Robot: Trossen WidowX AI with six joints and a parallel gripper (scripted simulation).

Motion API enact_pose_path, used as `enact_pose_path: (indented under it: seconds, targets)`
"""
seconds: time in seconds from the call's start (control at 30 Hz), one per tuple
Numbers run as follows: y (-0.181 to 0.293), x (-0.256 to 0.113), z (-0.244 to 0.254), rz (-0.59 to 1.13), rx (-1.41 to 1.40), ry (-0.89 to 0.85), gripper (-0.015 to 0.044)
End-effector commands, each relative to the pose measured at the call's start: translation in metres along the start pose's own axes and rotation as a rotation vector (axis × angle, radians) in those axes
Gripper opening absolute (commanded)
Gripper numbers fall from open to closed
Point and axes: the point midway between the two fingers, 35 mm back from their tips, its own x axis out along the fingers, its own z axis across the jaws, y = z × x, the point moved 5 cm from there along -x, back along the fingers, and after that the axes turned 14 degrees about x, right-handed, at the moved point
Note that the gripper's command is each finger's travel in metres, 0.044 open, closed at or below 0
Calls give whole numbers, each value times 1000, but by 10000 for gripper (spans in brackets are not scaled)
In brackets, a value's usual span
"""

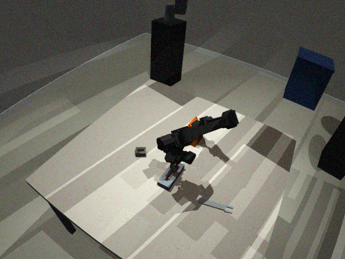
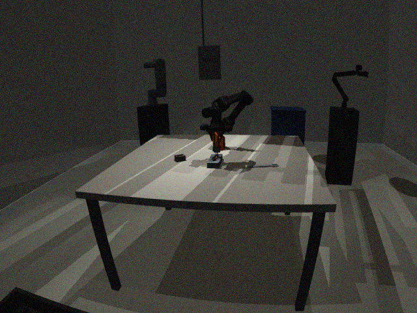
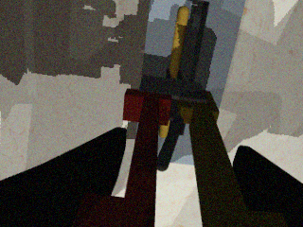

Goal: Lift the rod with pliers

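Locking pliers (image 1: 174, 165) (image 2: 216, 149) (image 3: 145, 156), whose handles we see pinched between the jaws of the gripper (image 1: 177, 162) (image 2: 216, 134) (image 3: 181, 147), point downward—presumably so that their slim head can reach the yellow rod (image 1: 170, 176) (image 3: 176, 57) in the channel block (image 1: 163, 184) (image 2: 213, 165) (image 3: 231, 43).

We see the pliers' handles (image 3: 145, 161) in dark red and dark olive, a yellow rod (image 3: 176, 59), a blue-grey block (image 1: 164, 182) (image 2: 213, 165) (image 3: 227, 47), an orange piece (image 1: 195, 142) (image 2: 221, 143) behind the black arm (image 1: 192, 134) (image 2: 232, 99), and a pale counter (image 1: 91, 178) (image 2: 161, 188) striped with light and shadow.
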Motion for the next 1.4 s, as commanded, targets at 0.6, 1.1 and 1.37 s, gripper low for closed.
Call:
enact_pose_path:
  seconds: [0.6, 1.1, 1.37]
  targets:
    - [-7, -30, -3, -154, 8, -32, 104]
    - [-10, -48, -5, -252, 15, -56, 104]
    - [-10, -58, -6, -304, 17, -68, 104]
